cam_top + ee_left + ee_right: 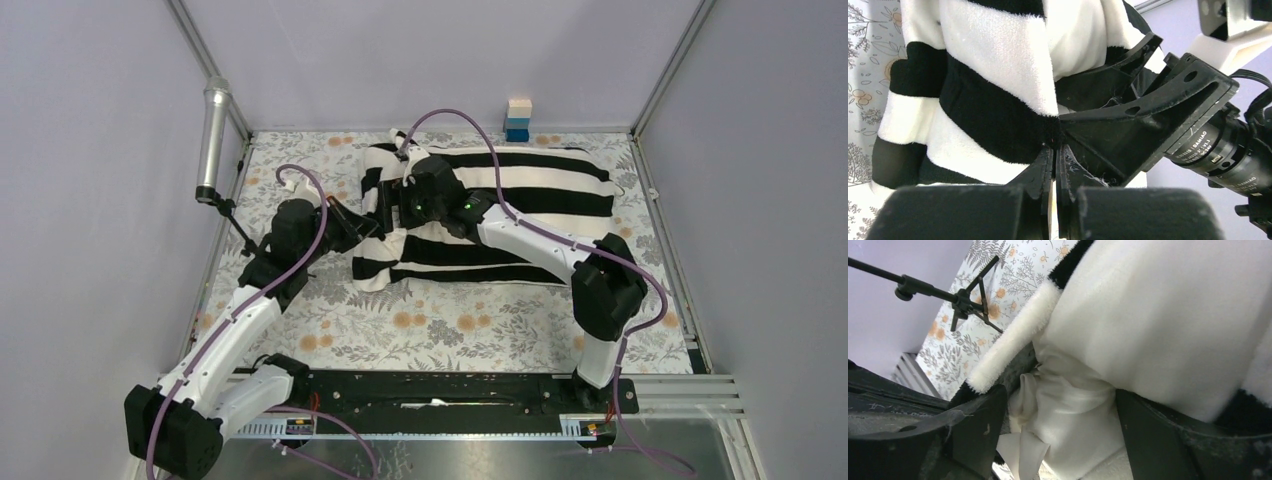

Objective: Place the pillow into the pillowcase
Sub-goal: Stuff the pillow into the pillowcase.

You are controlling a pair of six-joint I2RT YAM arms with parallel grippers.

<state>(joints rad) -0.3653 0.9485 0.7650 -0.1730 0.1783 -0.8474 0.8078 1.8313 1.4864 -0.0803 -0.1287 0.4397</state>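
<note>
Left arm (245,310) stretched, right arm (540,240) arched over pillowcase (560,180).

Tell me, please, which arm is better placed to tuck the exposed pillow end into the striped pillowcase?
Right, I think. The right arm's fingers stand open astride the plump cream fabric pillow at the mouth of the black-and-white striped fleece pillowcase, while the left arm's fingers are shut on the case's edge, holding it.

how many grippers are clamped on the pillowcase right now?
1. The left gripper is shut on the pillowcase edge at its left end. The right gripper beside it stands open, cream pillow cloth between its jaws.
</note>
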